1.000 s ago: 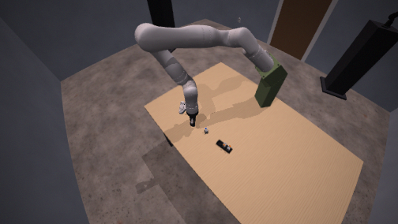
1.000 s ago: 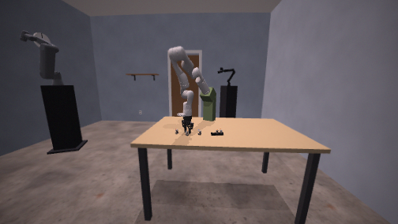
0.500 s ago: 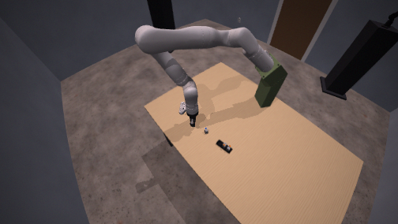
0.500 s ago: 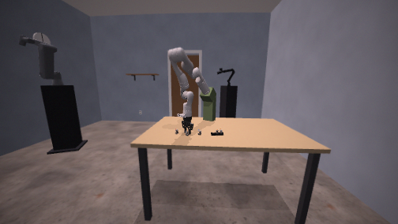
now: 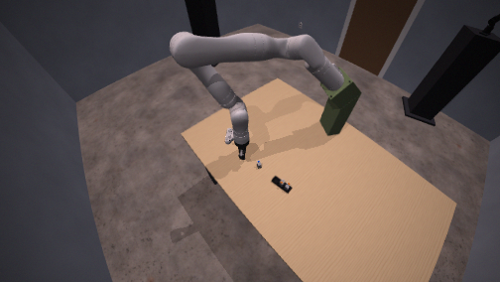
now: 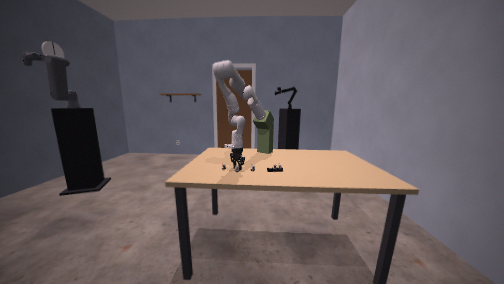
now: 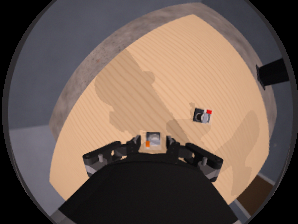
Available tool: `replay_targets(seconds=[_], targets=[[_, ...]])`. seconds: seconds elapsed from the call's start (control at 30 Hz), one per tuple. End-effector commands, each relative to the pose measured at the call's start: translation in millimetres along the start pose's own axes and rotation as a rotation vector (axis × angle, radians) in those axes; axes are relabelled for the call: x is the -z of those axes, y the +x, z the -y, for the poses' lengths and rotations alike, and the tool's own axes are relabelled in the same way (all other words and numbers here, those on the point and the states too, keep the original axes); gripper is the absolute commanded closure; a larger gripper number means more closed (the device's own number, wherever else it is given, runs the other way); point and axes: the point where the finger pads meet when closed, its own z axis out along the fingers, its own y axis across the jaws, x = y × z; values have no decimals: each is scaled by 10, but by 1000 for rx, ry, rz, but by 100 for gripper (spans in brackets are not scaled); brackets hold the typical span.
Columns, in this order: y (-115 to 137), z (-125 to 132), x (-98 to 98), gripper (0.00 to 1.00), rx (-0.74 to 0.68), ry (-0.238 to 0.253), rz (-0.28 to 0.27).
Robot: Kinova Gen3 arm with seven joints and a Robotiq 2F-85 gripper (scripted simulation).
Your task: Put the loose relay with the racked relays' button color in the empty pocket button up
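Observation:
The black rack [image 5: 277,182] lies on the wooden table, with two relays in it that show orange buttons; it also shows in the exterior view [image 6: 274,169]. My gripper [image 5: 241,155] points straight down, low over the table, to the left of the rack. In the wrist view the fingers stand half open on either side of a small clear relay [image 7: 153,140]; its button is orange. They are not closed on it. A second loose relay [image 5: 258,164] with a bluish top lies between the gripper and the rack. Another relay [image 7: 201,115] shows a red spot.
The arm's green base [image 5: 339,108] stands at the table's far edge. A small loose piece [image 6: 223,166] lies left of the gripper. The table's near-left edge is close to the gripper. Black pedestals stand on the floor away from the table.

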Motion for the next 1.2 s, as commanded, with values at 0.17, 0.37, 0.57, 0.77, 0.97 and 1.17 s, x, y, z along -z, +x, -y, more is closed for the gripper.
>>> replay_targets(seconds=[0.17, 0.37, 0.57, 0.77, 0.97, 1.17], targets=[[18, 23, -10, 47, 0, 5, -5], [18, 23, -10, 47, 0, 5, -5], [18, 23, -10, 47, 0, 5, -5], [18, 23, -10, 100, 0, 5, -5], [17, 23, -11, 100, 0, 5, -5], [17, 23, -11, 100, 0, 5, -5]])
